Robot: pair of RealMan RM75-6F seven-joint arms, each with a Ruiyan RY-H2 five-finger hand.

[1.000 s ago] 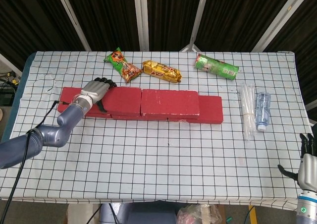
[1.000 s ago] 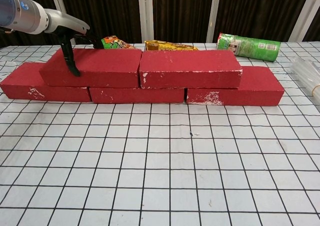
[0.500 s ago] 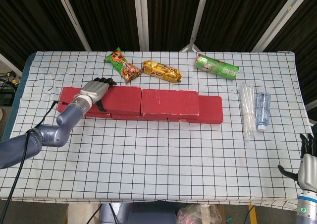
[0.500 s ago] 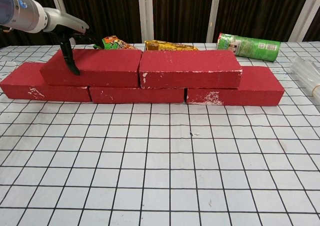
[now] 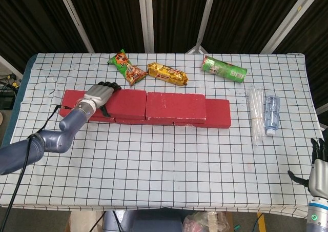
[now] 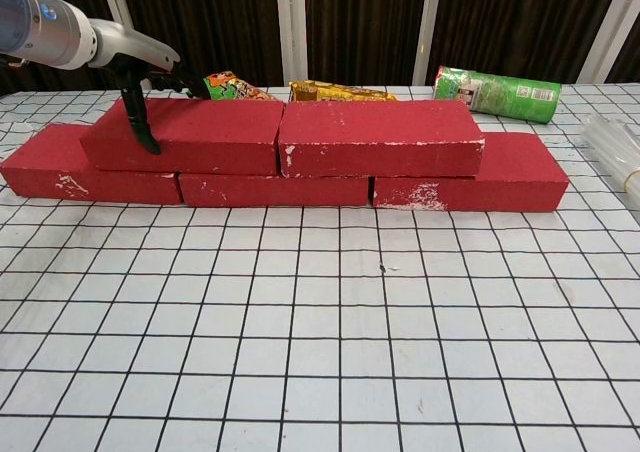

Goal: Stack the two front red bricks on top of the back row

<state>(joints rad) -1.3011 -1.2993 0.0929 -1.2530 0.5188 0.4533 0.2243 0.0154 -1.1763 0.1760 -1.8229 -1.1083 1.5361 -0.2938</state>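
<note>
Two red bricks lie end to end on top of a lower row of red bricks: the upper left brick (image 5: 128, 102) (image 6: 210, 132) and the upper right brick (image 5: 176, 106) (image 6: 380, 137). The lower row shows its left brick (image 6: 50, 167), middle brick (image 6: 275, 189) and right brick (image 5: 218, 113) (image 6: 510, 177). My left hand (image 5: 97, 94) (image 6: 140, 72) holds the left end of the upper left brick, thumb down its front face and fingers over the top to the back edge. My right hand (image 5: 319, 165) hangs off the table's front right corner, fingers apart and holding nothing.
Behind the bricks lie a green-orange snack packet (image 5: 127, 68), a yellow snack packet (image 5: 167, 73) and a green can (image 5: 223, 69) on its side. A water bottle (image 5: 271, 114) and a clear plastic sleeve (image 5: 255, 114) lie at the right. The checkered cloth (image 5: 169, 165) covers the table.
</note>
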